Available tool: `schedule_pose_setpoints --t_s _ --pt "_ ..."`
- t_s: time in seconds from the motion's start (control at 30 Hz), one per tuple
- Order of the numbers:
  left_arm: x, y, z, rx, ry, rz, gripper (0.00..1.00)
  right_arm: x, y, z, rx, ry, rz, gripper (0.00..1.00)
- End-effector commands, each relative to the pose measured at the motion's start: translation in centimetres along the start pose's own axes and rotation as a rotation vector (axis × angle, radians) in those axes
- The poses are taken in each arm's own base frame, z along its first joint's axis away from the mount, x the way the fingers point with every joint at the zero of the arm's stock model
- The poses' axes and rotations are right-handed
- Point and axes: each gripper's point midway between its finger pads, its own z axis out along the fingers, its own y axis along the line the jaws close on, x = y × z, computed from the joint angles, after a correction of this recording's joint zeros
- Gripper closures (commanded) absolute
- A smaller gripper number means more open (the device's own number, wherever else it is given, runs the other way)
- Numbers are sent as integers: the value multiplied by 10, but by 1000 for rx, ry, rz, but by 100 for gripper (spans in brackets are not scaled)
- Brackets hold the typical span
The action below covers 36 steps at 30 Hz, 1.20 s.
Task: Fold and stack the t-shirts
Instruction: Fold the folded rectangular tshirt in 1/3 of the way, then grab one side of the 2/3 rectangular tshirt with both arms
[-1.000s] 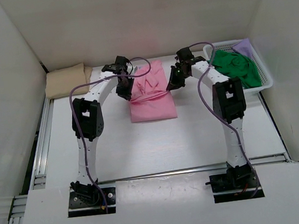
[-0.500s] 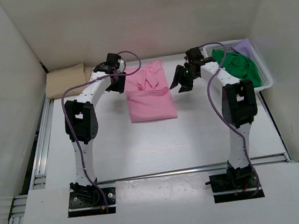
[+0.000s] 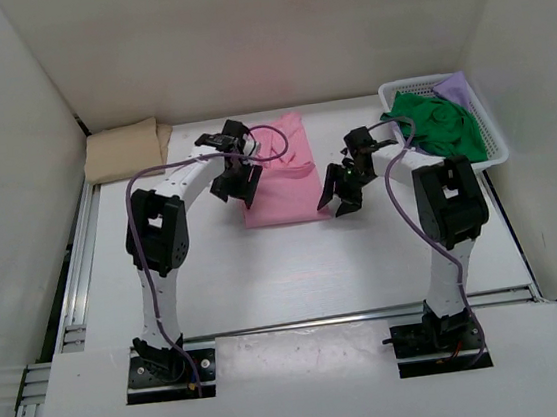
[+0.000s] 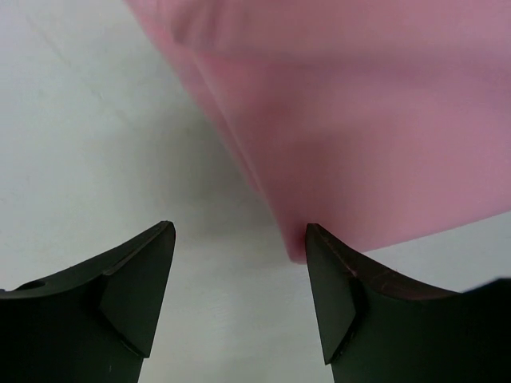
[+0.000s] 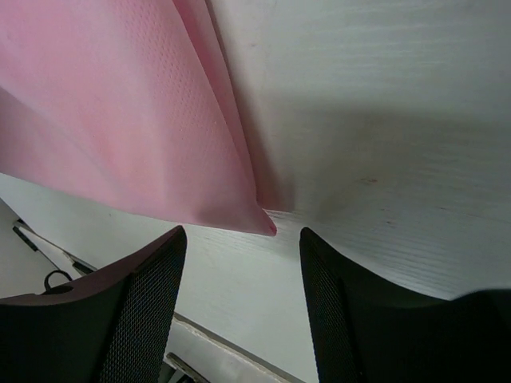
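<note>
A pink t-shirt [image 3: 280, 178] lies folded flat at the middle of the table. My left gripper [image 3: 235, 186] hovers open at its near left corner, and my right gripper [image 3: 338, 196] hovers open at its near right corner. The left wrist view has the pink t-shirt [image 4: 359, 120] just beyond the left gripper [image 4: 239, 243], whose jaws hold nothing. In the right wrist view a corner of the pink t-shirt [image 5: 120, 120] ends just ahead of the open right gripper [image 5: 243, 243]. A folded tan t-shirt [image 3: 126, 150] lies at the back left. Green [image 3: 440, 125] and purple [image 3: 456, 86] t-shirts sit crumpled in the basket.
The white mesh basket [image 3: 494, 149] stands at the back right against the side wall. White walls enclose the table on the left, back and right. Metal rails run along the table's left edge [image 3: 76, 282].
Both grippers opened and let go of the pink t-shirt, which now lies folded flat. They drew apart, then came toward me to its near corners.
</note>
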Motion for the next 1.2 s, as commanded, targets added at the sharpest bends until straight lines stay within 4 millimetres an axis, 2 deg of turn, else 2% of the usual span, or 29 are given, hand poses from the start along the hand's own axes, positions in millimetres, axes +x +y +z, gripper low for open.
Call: schedule_pose_setpoints --t_s 0.0,0.03,0.13,0.23,0.37,0.43,0.47,0.57,0.77,0.87,0.9,0.93,0.97,1.0,1.07,1.17 --pt "12 -10 -17 101 6 -19 23 3 10 10 -44 8 -16 37" --pt "18 -16 -12 105 19 -7 23 4 6 14 -38 19 -10 37" --pt "27 -14 3 94 62 -8 23 5 5 17 -32 27 13 38" --pt "44 -15 10 94 109 -8 23 12 -5 18 -2 31 33 38" --pt "53 -27 12 183 134 -25 23 19 -10 21 9 47 43 41" --pt "57 -31 13 206 145 -28 23 19 -14 24 22 48 55 49" --pt "60 -29 14 216 153 -38 23 19 -14 24 23 48 55 61" --pt "65 -31 16 248 162 -54 23 17 -17 29 36 51 69 75" --pt "63 -35 12 336 156 -90 24 16 -18 29 45 45 69 91" --pt "71 -37 25 348 198 -97 42 15 -16 26 40 38 65 94" --pt "71 -34 25 346 197 -106 50 21 -16 28 45 49 61 95" --pt "74 -34 30 346 212 -109 68 19 -14 25 39 41 56 96" --pt "74 -34 30 346 212 -109 74 19 -14 25 39 41 56 96" --pt "74 -36 30 355 211 -110 79 21 -14 24 39 41 56 100" --pt "74 -32 30 353 210 -119 90 20 -8 18 20 30 47 100" --pt "76 -32 23 353 204 -118 90 22 -2 7 3 21 39 100"
